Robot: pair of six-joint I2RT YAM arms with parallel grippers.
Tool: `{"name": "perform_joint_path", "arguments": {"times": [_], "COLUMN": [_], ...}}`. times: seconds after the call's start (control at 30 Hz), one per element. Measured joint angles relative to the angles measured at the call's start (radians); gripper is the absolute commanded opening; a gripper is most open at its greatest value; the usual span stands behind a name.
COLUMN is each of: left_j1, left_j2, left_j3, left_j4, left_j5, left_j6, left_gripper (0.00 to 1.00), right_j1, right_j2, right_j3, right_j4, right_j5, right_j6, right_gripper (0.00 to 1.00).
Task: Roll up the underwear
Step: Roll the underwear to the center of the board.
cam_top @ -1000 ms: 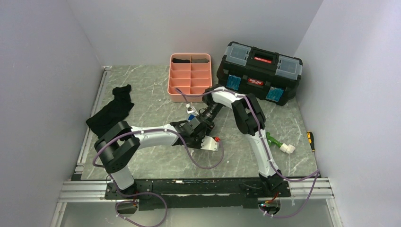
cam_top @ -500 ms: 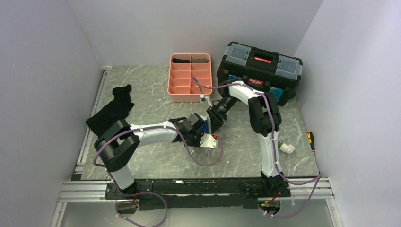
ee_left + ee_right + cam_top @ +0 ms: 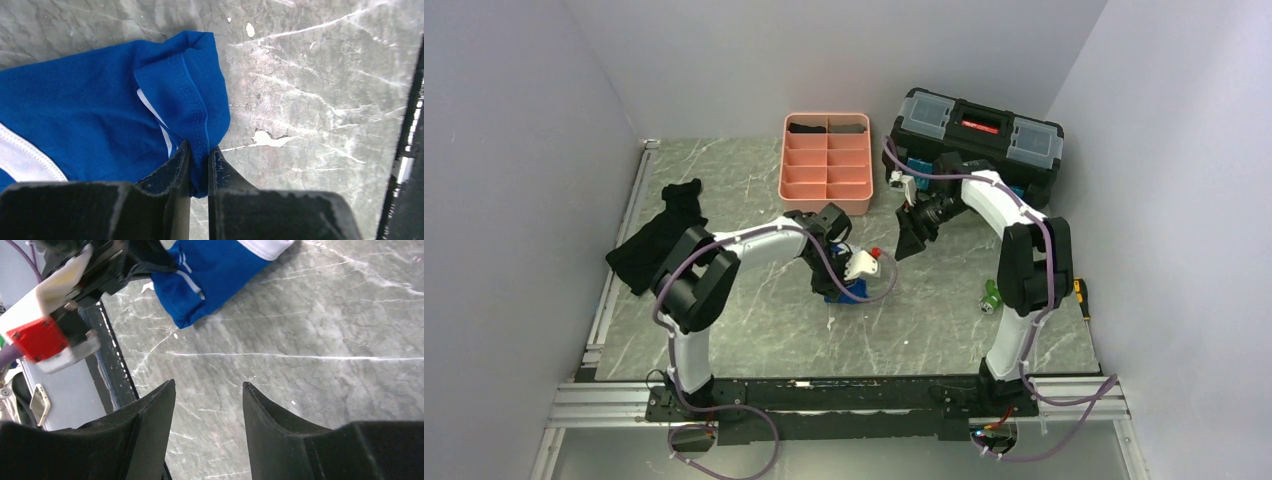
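The bright-blue underwear (image 3: 100,110) with white trim lies bunched on the marble table. In the top view only a small blue patch of the underwear (image 3: 845,293) shows, under the left wrist. My left gripper (image 3: 199,167) is shut on a stitched fold of it at its edge, low over the table; it also shows in the top view (image 3: 838,282). My right gripper (image 3: 209,390) is open and empty, apart from the underwear (image 3: 215,275), and hangs above bare table near the toolbox in the top view (image 3: 911,240).
A pink tray (image 3: 826,190) with dark rolls (image 3: 827,127) in its far compartments stands behind. A black toolbox (image 3: 972,150) is at the back right. A black garment (image 3: 662,235) lies at the left. A green-and-white object (image 3: 991,298) and a tool (image 3: 1079,293) lie at the right.
My right gripper has pulled away from the underwear, to the right and back toward the toolbox. My left arm has swung its elbow back while the gripper stays at the underwear.
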Motion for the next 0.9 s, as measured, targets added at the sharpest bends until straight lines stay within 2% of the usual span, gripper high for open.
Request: {"name": "perform_joint_path", "arguments": {"times": [0.2, 0.5, 0.7, 0.9], "left_j1": [0.089, 0.209, 0.24, 0.246], "left_j2": [0.131, 0.403, 0.468, 0.524], "left_j3": [0.162, 0.468, 0.508, 0.567], "left_j4": [-0.185, -0.549, -0.624, -0.688], "left_j5": [0.174, 0.422, 0.497, 0.52], "left_j6": [0.014, 0.07, 0.066, 0.043], "left_gripper": [0.0, 0.0, 0.0, 0.0], "right_j1": [0.01, 0.016, 0.069, 0.22], "right_j2": [-0.11, -0.254, -0.322, -0.402], "right_j3": [-0.103, -0.204, -0.258, -0.36], "right_j4": [0.086, 0.203, 0.281, 0.382], "right_j5": [0.002, 0.004, 0.024, 0.124], "right_j6": [0.04, 0.065, 0.066, 0.067], "right_gripper": [0.56, 0.58, 0.59, 0.59]}}
